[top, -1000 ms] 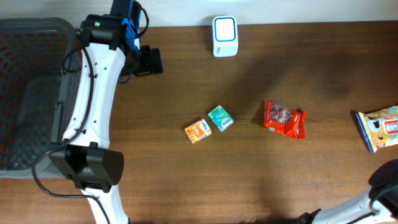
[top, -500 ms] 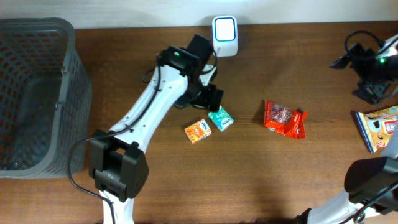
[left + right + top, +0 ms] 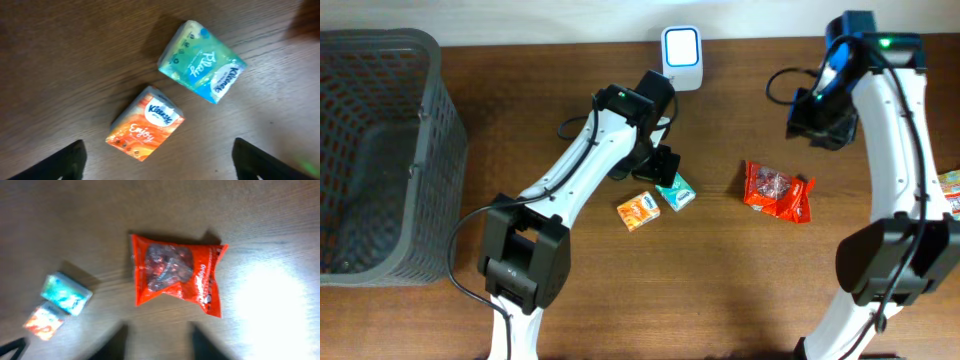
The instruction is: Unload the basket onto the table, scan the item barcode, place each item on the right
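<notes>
Left gripper (image 3: pixel 658 165), spread wide and empty, has swung over the green Kleenex pack (image 3: pixel 675 190); right gripper (image 3: pixel 817 125), closure unclear, now above the red snack bag (image 3: pixel 777 190); nothing grasped yet.

Kleenex — orange pack (image 3: pixel 145 125), green pack (image 3: pixel 202 62)

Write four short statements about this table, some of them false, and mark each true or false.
1. The orange tissue pack lies in the grey basket. False: it lies on the table beside the green tissue pack.
2. The left gripper has its jaws open and empty. True.
3. The red snack bag lies apart from both tissue packs. True.
4. The scanner is black. False: it is white.
</notes>
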Controlling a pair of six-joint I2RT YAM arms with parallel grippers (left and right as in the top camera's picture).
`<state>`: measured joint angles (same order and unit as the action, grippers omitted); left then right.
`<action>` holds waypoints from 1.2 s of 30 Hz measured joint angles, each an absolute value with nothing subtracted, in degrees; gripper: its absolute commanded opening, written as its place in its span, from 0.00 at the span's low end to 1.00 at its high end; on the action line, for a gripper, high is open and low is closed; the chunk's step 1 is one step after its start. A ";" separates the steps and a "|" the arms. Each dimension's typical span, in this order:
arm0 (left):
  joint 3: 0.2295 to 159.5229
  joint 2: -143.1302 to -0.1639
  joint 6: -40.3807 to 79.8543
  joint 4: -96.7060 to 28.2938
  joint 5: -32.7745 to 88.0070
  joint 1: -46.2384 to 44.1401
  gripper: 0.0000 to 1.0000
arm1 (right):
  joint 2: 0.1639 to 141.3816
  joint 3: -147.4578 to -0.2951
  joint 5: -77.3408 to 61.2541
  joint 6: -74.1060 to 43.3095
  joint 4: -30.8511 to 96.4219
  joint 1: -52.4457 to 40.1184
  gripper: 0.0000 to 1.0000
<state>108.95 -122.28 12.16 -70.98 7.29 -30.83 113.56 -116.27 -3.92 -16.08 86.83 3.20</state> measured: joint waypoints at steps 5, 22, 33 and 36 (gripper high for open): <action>108.95 -122.26 13.04 -68.77 12.12 -31.33 0.34 | 116.71 -110.06 -0.97 -17.43 85.89 3.62 0.04; 108.47 -131.76 16.84 -28.75 15.20 -48.21 0.13 | 117.45 -103.35 -3.75 -17.80 81.34 18.61 0.04; 111.35 -137.91 18.06 -43.31 -8.51 -47.75 0.00 | 117.45 -103.31 -6.11 -17.76 82.19 18.48 0.04; 114.13 -138.04 18.04 -50.94 -14.35 -44.23 0.00 | 117.45 -103.31 -10.09 -15.55 81.08 17.43 0.04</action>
